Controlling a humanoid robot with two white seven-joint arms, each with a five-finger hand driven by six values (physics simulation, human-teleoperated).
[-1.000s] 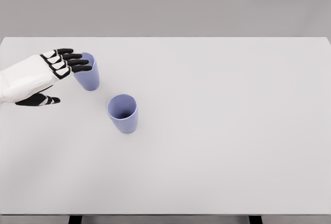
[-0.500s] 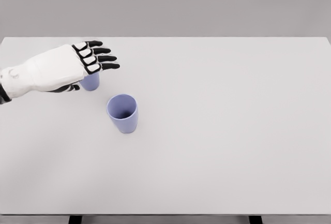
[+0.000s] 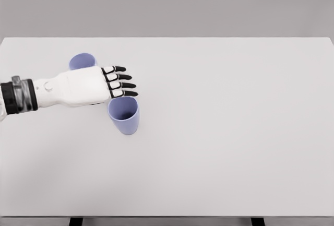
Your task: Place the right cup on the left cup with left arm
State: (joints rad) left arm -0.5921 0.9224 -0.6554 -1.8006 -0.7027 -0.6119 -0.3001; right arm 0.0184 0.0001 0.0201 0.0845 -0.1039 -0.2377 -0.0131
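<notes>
A: Start with the table [image 3: 219, 147]. It fills nearly the whole view and carries two things only, both in its left third, toward the far edge.

B: And the left arm [image 3: 23, 94] comes in from the left edge, stretched flat across that same patch. No right arm shows.

A: The left hand [image 3: 86, 86] hangs palm down, fingers [image 3: 121, 81] straight and spread, holding nothing. It sits between the two cups in the picture and covers part of each.

B: The right cup [image 3: 124, 115], the one to be lifted, stands upright, mouth up, nearer us and further from the left edge. The fingertips lie over its far rim, or just above it. I cannot tell whether they touch.

A: That is my worry. A flat hand so close to the rim could catch it on any sideways sweep and tip the cup over.

B: Agreed. A grasp needs the fingers round the wall, and here they point across the top. I judge the wrist must turn and drop first, or the thumb, hidden below the palm, may shove the cup away.

A: The left cup [image 3: 81, 60] matters too. Only its far rim peeks out behind the wrist, near the far left corner.

B: So the forearm could clip it while the hand repositions, and then the stacking target shifts or falls.
</notes>
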